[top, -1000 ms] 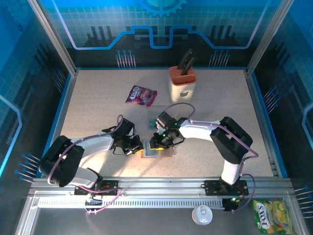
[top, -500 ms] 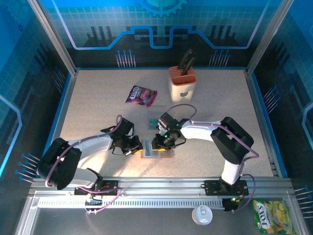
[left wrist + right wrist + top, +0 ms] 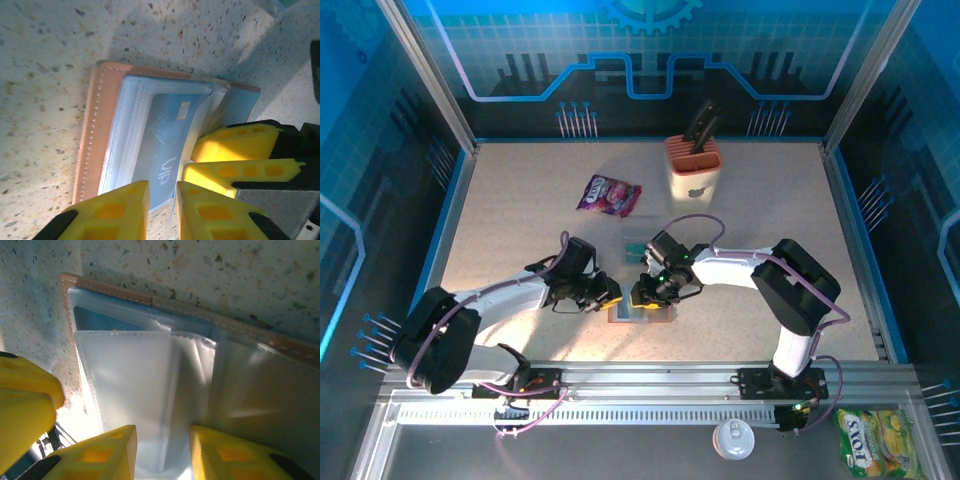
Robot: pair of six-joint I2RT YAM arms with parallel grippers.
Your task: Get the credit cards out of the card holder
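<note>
Found card holder (image 3: pixel 645 313) lying open on speckled table (image 3: pixel 520 220), near front edge, between the two gripper tips. Noted brown stitched border and fanned clear sleeves (image 3: pixel 127 150) in left wrist view. Confirmed one blue card (image 3: pixel 167 135) inside a sleeve, marked "VIP", with a small tan patch near one end. Recorded left gripper (image 3: pixel 162 200) at that card's lower edge, jaws slightly parted, sleeve and card edge running into the narrow gap; cannot tell whether pinched or released. Recorded right gripper (image 3: pixel 162 452) on holder's opposite half, jaws part open around a raised clear sleeve leaf standing loosely between yellow fingers (image 3: pixel 100 452). Seen also in left wrist view: right gripper's fingers just beside the blue card's end. Logged a teal card (image 3: pixel 634 246) flat on table just beyond holder, outside it, beside right arm. Logged purple snack packet (image 3: pixel 608 194) and beige knife block (image 3: pixel 693 170) with orange top, dark knife handles standing in it, farther back, well apart from holder.
</note>
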